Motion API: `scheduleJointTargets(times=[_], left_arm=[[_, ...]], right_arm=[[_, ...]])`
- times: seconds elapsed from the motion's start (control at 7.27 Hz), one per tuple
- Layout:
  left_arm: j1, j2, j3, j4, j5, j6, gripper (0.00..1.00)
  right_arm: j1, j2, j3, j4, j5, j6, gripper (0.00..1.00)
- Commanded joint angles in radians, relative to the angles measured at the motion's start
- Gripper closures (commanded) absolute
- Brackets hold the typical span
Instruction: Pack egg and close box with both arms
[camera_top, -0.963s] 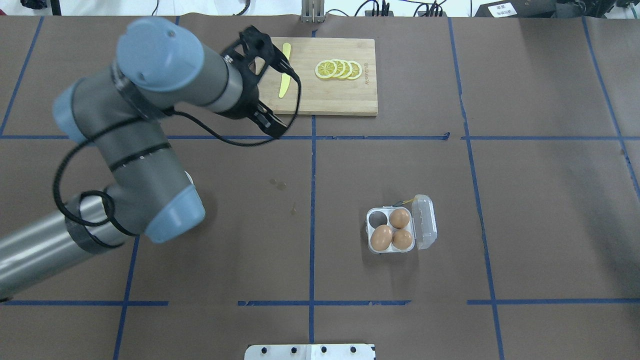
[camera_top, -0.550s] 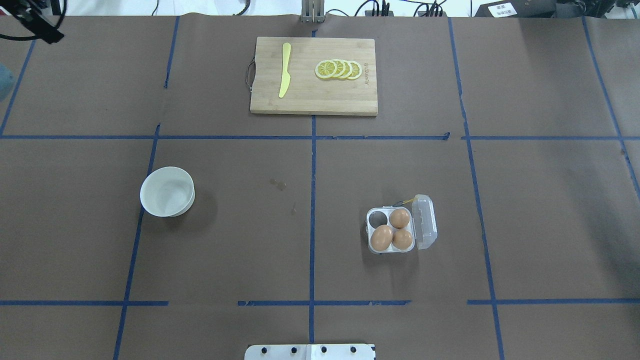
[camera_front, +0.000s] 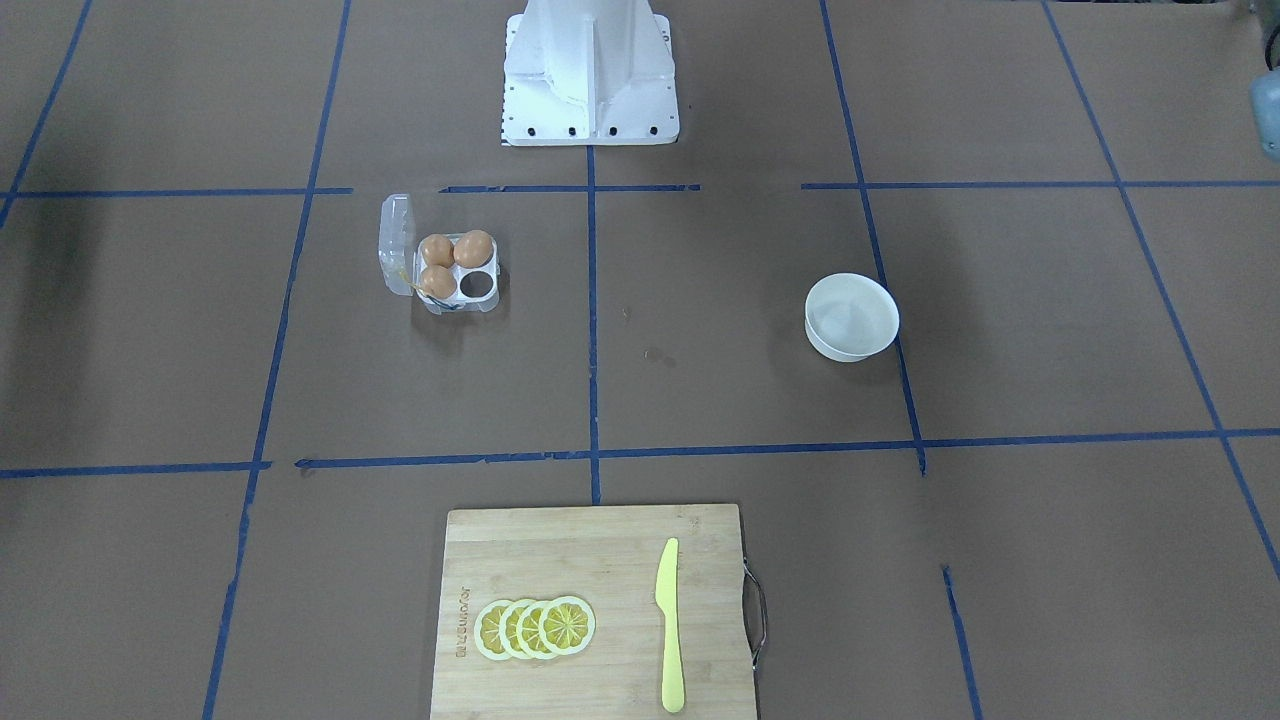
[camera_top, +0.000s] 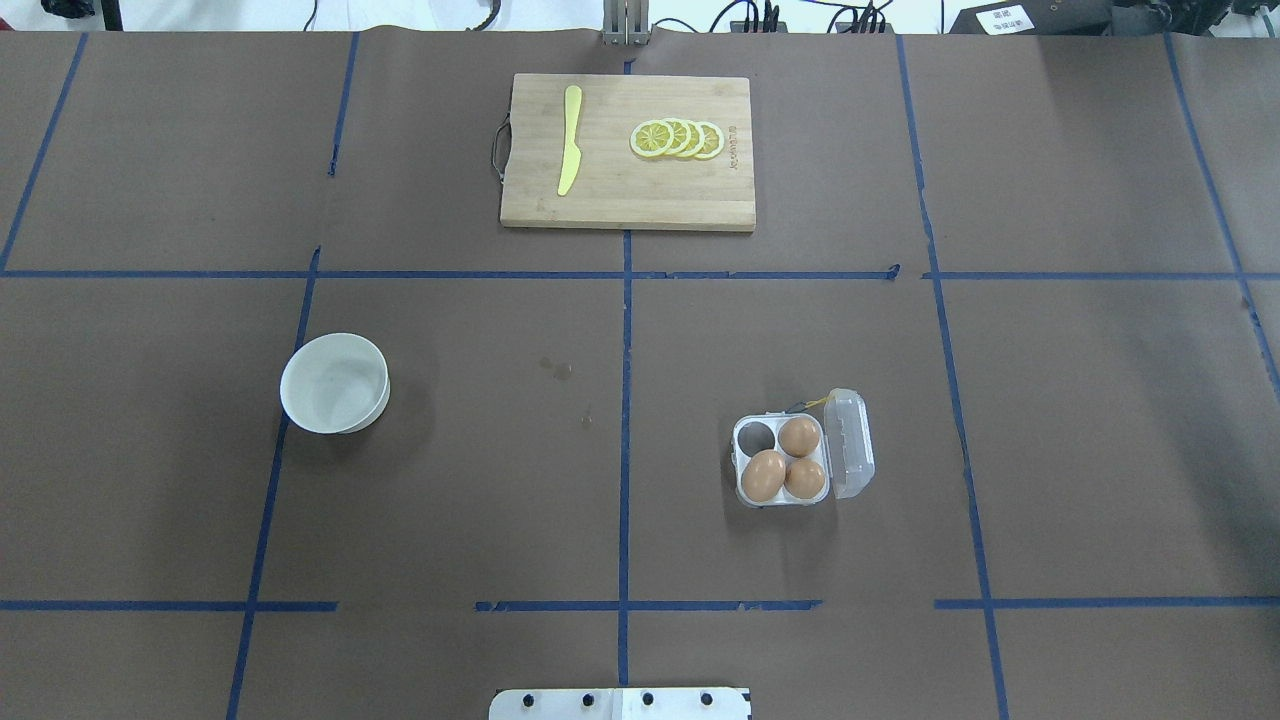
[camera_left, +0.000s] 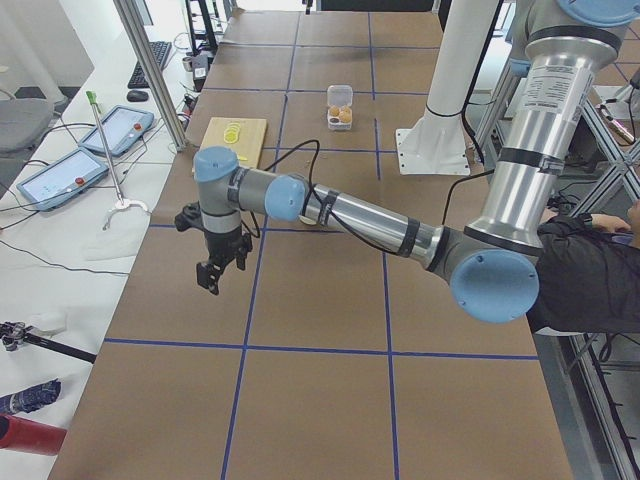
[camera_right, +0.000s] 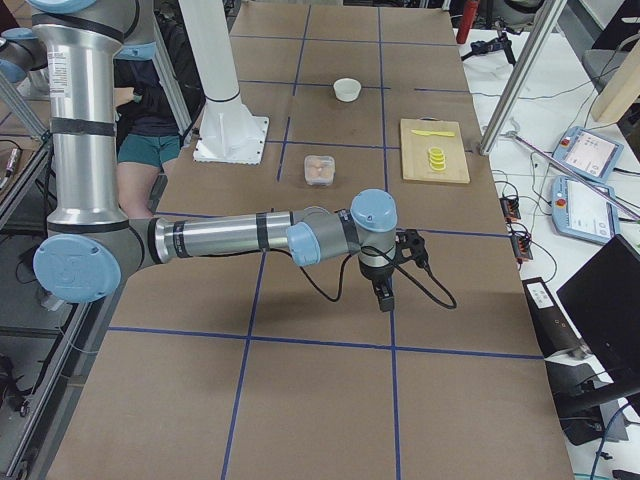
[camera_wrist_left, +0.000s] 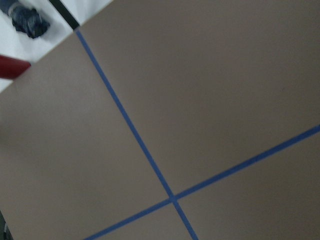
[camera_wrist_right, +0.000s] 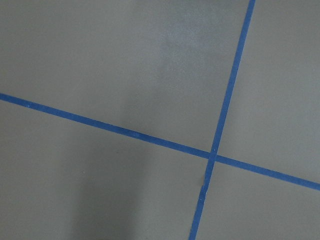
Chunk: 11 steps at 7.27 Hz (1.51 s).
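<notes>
Overhead exterior view: the board (camera_top: 640, 195) carries a burnt-in brand mark (camera_top: 733, 150) beside the lemon slices (camera_top: 678, 139), too small to read. A white label (camera_top: 1000, 18) past the bench (camera_top: 1100, 400) edge is just as illegible. The box (camera_top: 852, 445) lies right of centre with its lid open, three eggs (camera_top: 764, 475) inside and one cell bare. The left hand (camera_left: 213, 275) hangs over the bench's left end and the right hand (camera_right: 384, 298) over its right end, both well apart from the box. Fingers apart or together? Apart for the left; can't tell for the right.
</notes>
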Motion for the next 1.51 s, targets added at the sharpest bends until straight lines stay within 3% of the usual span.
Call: scheduleJointTargets(times=[0.0,0.41,0.69,0.96,1.38], left_arm=[[-0.116,0.159,0.013,-0.01,-0.091,0.016,0.0],[-0.206,0.218,0.014,-0.021,-0.106,0.015,0.0],[-0.233,0.223,0.006,-0.068,-0.144,0.015,0.0],[-0.233,0.26,0.023,-0.215,-0.155,0.009,0.0],[-0.231,0.254,0.009,-0.223,-0.158,0.004,0.0]], right_arm=[[-0.001,-0.002,0.0,0.002,0.001,0.002,0.0],[-0.007,0.0,0.004,0.0,0.016,0.006,0.0],[-0.045,0.003,0.023,-0.003,0.077,0.044,0.0],[-0.18,-0.021,0.116,-0.006,0.079,0.188,0.0],[-0.422,-0.044,0.257,0.002,0.041,0.479,0.0]])
